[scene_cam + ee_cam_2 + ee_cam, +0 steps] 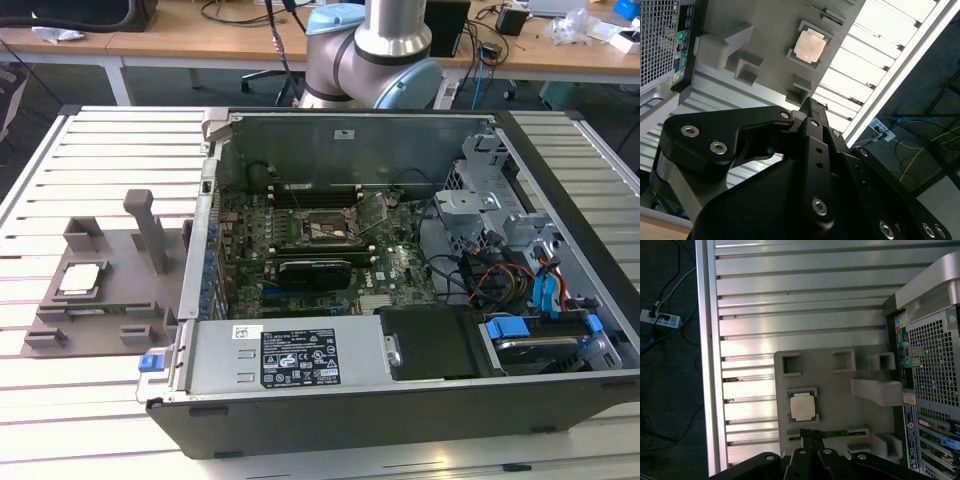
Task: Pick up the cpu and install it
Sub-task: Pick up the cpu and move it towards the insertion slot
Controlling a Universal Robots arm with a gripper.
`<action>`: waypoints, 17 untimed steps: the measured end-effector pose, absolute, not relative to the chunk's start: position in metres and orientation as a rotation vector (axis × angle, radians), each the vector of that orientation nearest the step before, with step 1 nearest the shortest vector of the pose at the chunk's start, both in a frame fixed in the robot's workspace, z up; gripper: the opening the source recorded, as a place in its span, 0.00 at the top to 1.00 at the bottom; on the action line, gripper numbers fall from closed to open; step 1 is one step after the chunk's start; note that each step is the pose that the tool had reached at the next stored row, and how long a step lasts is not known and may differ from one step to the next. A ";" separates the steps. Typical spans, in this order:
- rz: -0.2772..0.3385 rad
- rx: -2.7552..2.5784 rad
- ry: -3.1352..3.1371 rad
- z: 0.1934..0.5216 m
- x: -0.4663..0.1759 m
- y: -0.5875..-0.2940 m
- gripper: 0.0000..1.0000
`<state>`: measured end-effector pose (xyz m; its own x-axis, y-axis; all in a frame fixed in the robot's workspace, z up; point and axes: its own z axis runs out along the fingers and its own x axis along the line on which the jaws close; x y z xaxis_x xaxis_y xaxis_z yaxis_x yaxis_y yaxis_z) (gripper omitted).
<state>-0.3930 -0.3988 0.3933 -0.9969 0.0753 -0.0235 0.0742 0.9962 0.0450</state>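
cpu [80, 280] [810, 46] [803, 407]: in recess of grey fixture plate [115, 265], near worktop [100, 150] edge, exterior view's left; open slats around, computer case [400, 400] beside. Tool [809, 434] [810, 102]: fingers together, empty, clear of cpu.

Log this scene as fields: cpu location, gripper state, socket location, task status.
cpu: flat in a pocket of the grey holder, outside the computer case
gripper: shut, empty, near the holder's edge, apart from the cpu
socket: on the motherboard inside the case
status: cpu not yet picked up
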 end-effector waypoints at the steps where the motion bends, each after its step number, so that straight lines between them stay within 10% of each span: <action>1: 0.069 0.117 3.114 0.393 -0.393 -0.399 0.89; 10: 0.069 0.116 3.113 0.393 -0.394 -0.399 0.89; 17: 0.069 0.116 3.113 0.393 -0.394 -0.399 0.52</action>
